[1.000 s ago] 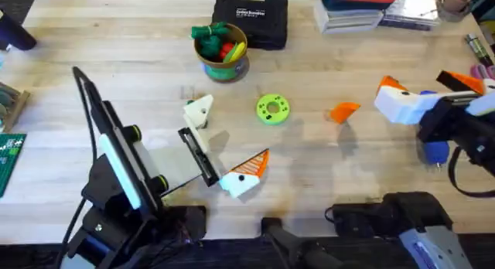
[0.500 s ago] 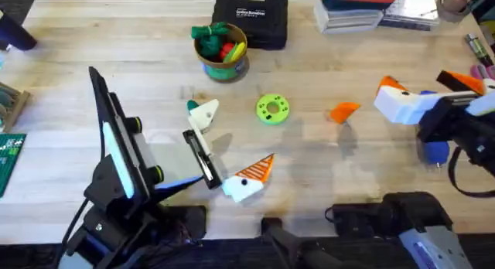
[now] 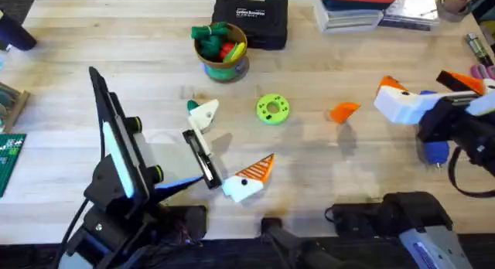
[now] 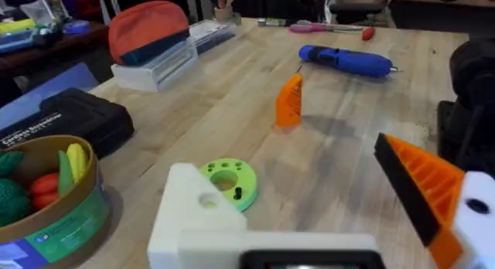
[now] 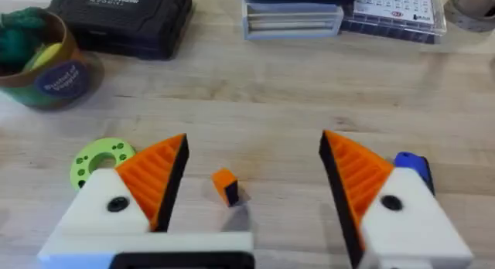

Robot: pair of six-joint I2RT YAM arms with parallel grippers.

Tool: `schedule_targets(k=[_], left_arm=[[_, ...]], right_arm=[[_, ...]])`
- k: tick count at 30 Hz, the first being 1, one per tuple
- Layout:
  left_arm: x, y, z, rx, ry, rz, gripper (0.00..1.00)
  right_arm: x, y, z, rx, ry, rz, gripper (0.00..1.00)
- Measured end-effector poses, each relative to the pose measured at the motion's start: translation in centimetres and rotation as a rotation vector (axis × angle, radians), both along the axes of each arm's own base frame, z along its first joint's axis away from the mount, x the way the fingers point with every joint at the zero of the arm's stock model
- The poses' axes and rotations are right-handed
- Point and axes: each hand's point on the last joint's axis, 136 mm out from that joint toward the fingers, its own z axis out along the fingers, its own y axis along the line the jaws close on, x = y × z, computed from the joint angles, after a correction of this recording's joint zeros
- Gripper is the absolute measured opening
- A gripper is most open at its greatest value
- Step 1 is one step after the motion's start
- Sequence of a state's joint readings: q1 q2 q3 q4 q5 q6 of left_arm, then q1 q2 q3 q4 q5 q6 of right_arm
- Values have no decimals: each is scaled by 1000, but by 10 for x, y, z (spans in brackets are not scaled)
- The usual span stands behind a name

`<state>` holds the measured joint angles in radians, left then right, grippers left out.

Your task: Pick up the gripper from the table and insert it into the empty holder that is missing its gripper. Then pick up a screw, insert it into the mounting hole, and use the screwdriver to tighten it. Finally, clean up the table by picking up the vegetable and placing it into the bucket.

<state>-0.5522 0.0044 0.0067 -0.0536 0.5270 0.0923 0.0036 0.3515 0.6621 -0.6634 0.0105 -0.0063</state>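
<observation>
Two robot arms are seen from above over a pale wooden table (image 3: 325,192) with visible grain. At lower left, the left gripper (image 3: 224,149) is spread wide, nothing held: one white angular plastic holder (image 3: 203,113) is bare, its partner (image 3: 244,182) carries an orange ribbed wedge. A little green is seen at the bare holder's tip; what it is cannot be told.

Toward upper centre stands one round bucket (image 3: 224,66), tan-rimmed with a green band, filled with bunched green, red and yellow toy vegetables. Behind it lies one flat black rectangular case (image 3: 251,20). In the middle lies one flat green disc (image 3: 272,109) pierced with holes.

Right of the disc, one loose orange gripper (image 3: 343,111), a small ribbed triangular wedge, rests on the wood, well apart from both arms.

At the right edge, the right gripper (image 3: 433,87) is spread apart and empty; both of its white blocks carry orange ribbed pads (image 5: 158,172). Just below it lies one blue pen-shaped screwdriver (image 3: 435,151), partly hidden by the arm.
</observation>
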Motion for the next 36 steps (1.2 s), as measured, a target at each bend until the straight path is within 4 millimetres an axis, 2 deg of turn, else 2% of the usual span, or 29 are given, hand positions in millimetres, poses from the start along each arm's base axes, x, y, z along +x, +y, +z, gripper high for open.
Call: schedule_targets(k=[14,19,30,36], left_arm=[[12,7,0,8,-13,81,985],[12,7,0,-23,42,84,985],[-18,-8,1,-48,95,-109,985],[-31,-13,0,-46,102,-191,985]], right_arm=[[0,0,1,0,-4,0,994],[0,0,1,0,-2,0,994],[-1,0,-6,1,27,1,994],[8,6,-25,16,141,29,993]])
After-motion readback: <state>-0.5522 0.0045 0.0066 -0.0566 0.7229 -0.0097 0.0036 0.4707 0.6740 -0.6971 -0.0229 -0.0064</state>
